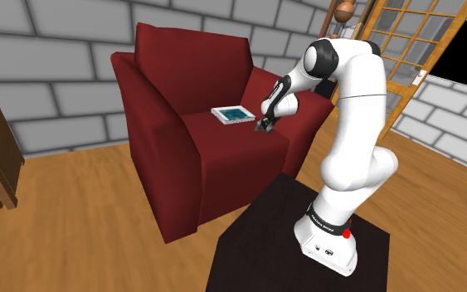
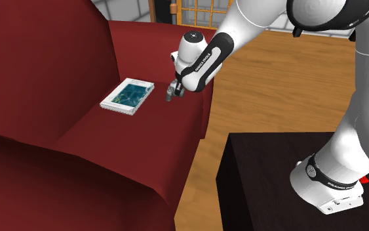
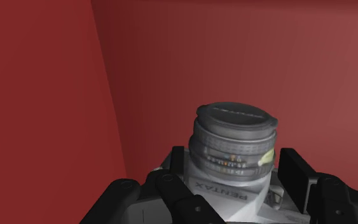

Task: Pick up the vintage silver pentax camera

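Nearest, the dark box stand (image 1: 256, 240) is seen on the wooden plank floor (image 1: 74, 232), and the white arm (image 1: 352, 124) is stretched from it over the dark red armchair (image 1: 182, 58). Low over the seat cushion, by the armrest nearer the stand, the black two-finger gripper (image 3: 233, 178) is found open around the silver Pentax camera (image 3: 231, 149): its body is not yet gripped between the fingers (image 3: 295, 168), the black-capped lens in plain sight. Whether the cushion is touched cannot be told. Just beyond, a flat white-edged book with a teal cover (image 1: 231, 113) is laid on the seat, apart from the camera. Behind, a grey block wall (image 1: 57, 75) is seen.
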